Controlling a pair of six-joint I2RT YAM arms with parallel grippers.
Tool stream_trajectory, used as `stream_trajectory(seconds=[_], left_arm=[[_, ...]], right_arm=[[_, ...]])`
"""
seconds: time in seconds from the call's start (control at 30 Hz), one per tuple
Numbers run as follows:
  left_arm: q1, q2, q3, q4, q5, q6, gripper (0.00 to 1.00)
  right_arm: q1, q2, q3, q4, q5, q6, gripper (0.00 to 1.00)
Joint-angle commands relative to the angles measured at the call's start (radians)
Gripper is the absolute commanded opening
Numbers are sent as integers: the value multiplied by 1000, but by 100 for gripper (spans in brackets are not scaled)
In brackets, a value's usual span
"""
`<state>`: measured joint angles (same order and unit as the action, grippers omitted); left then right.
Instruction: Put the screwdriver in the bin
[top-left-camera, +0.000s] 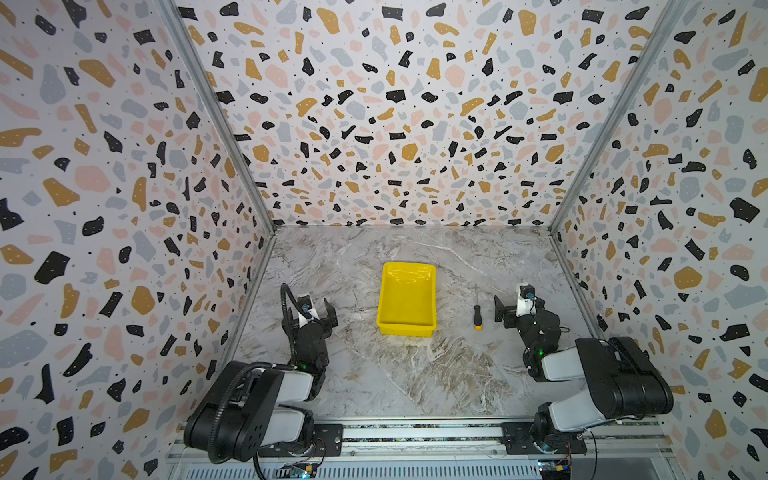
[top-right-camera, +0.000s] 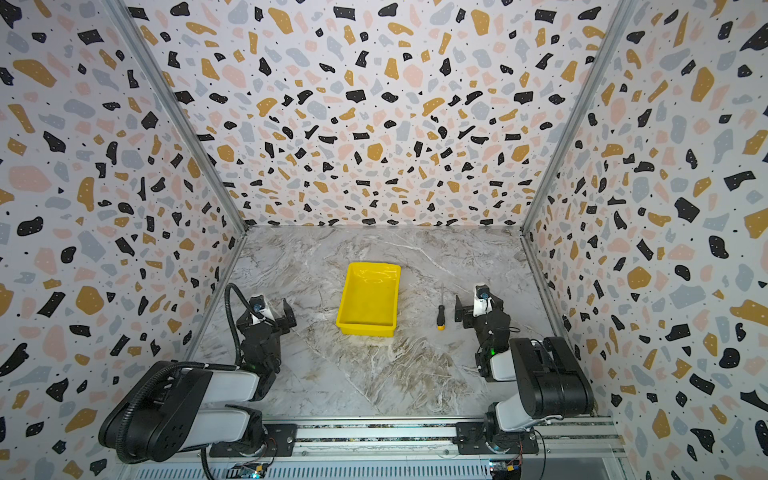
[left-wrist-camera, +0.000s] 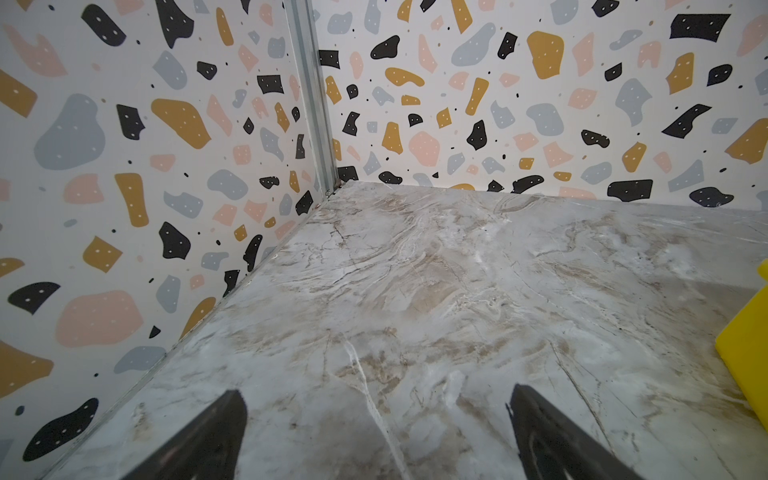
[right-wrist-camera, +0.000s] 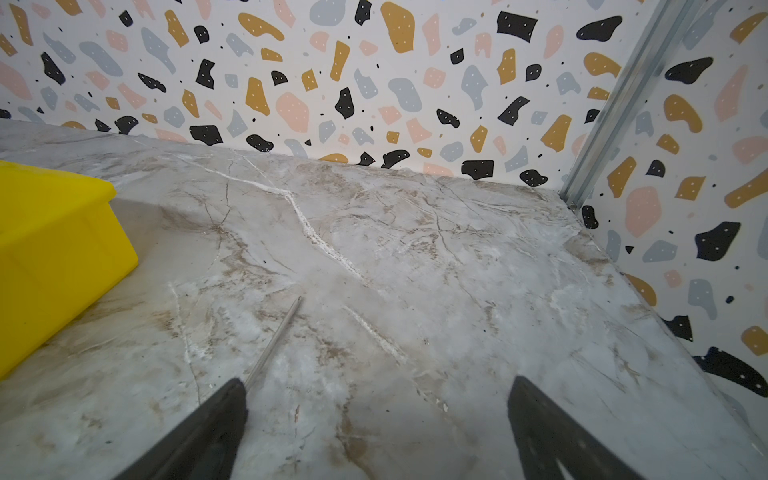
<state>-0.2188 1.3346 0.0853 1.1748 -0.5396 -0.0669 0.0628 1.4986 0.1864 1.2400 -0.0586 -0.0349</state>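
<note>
Two arms stand at the near edge of one marble table (top-left-camera: 386, 374): the left arm (top-left-camera: 249, 399) at the near left and the right arm (top-left-camera: 615, 374) at the near right. We count one gripper on each.

One yellow bin (top-left-camera: 405, 330) sits in the middle of the table, its long sides running near to far. One screwdriver (top-left-camera: 477, 312) lies flat on the table just right of the bin and apart from it. It lies between the bin and the right gripper (right-wrist-camera: 377, 385), with its orange butt toward the near side and its thin shaft pointing far.

We see the right gripper's two fingers (right-wrist-camera: 199, 436) spread wide with bare table between them. In the right wrist view only the shaft shows, running up to one fingertip. We cannot tell whether it touches. The left gripper (left-wrist-camera: 376, 397) hangs left of the bin, well apart from the screwdriver. Its two fingers (left-wrist-camera: 199, 440) are also spread over bare table, and neither gripper holds anything.
</note>
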Motion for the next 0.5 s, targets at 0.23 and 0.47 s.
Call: stream_trajectory(seconds=[0.23,0.47], left_arm=[[4,-11,11,43,-3,-6,100],[4,-11,11,44,-3,-6,100]], right_arm=[[-2,-5,24,5,-1,5,99],[-7,-3,25,8,-6,7,99]])
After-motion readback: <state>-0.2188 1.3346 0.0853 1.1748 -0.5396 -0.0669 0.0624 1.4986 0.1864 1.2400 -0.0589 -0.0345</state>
